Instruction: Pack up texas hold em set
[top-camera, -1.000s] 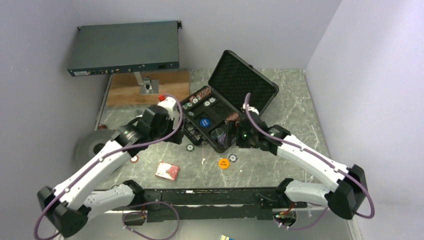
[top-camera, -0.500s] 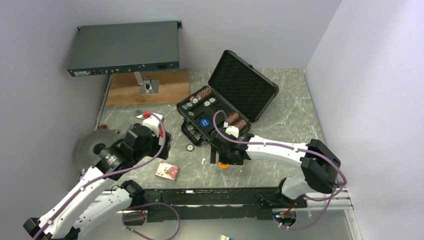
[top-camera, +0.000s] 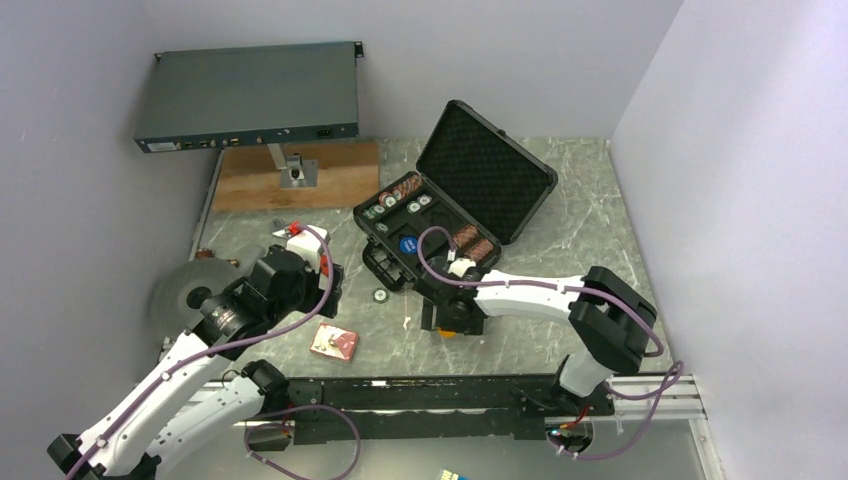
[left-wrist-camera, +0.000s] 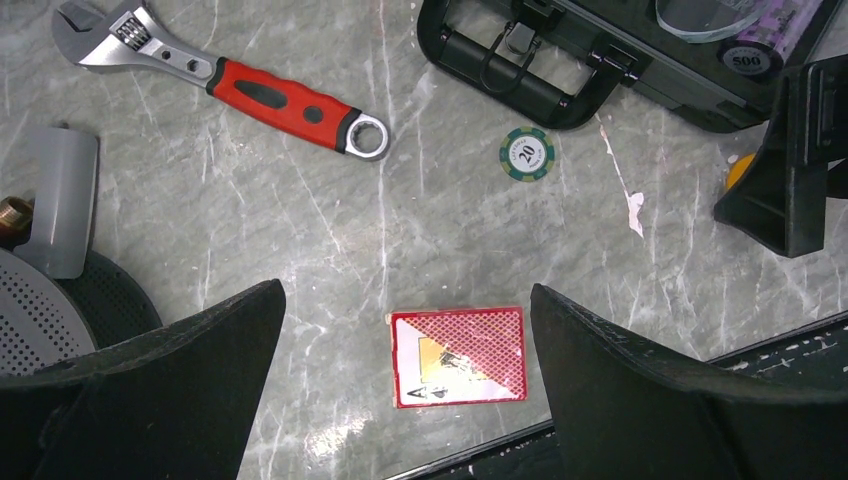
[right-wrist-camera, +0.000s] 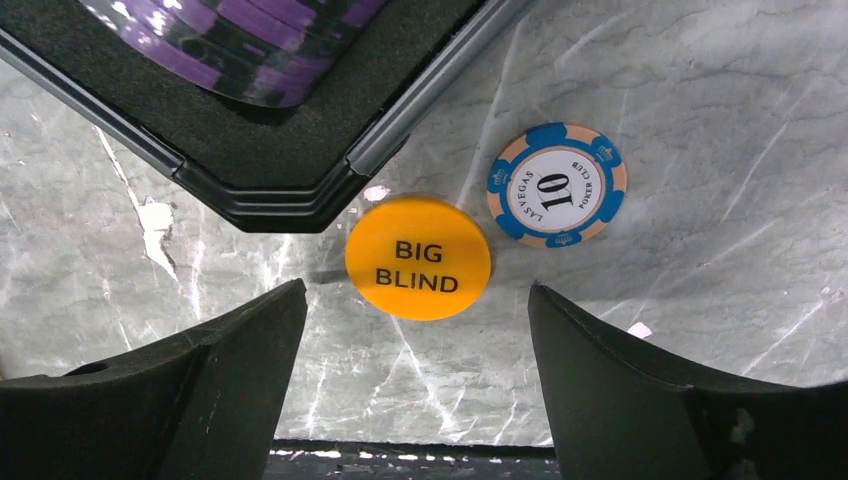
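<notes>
Packing partly done. The open case (top-camera: 487, 168) holds chip rows (top-camera: 473, 241) and a blue disc (top-camera: 408, 244). Between the wide, empty jaws of the right gripper (right-wrist-camera: 415, 295) lies the orange disc (right-wrist-camera: 418, 257), with the 10 chip (right-wrist-camera: 557, 184) just ahead. The card deck (left-wrist-camera: 458, 356) is framed by the left gripper (left-wrist-camera: 405, 300), likewise wide and empty, with the 20 chip (left-wrist-camera: 527, 154) ahead. These four pieces are judged unpacked, and the lid unclosed.

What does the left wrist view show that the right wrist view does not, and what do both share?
Left wrist only: the red-handled wrench, the green 20 chip, the red card deck. Right wrist only: the blue 10 chip and the lettering on the orange BIG BLIND disc. Both: the black case, the marble table, and that disc, a mere sliver in the left view.
</notes>
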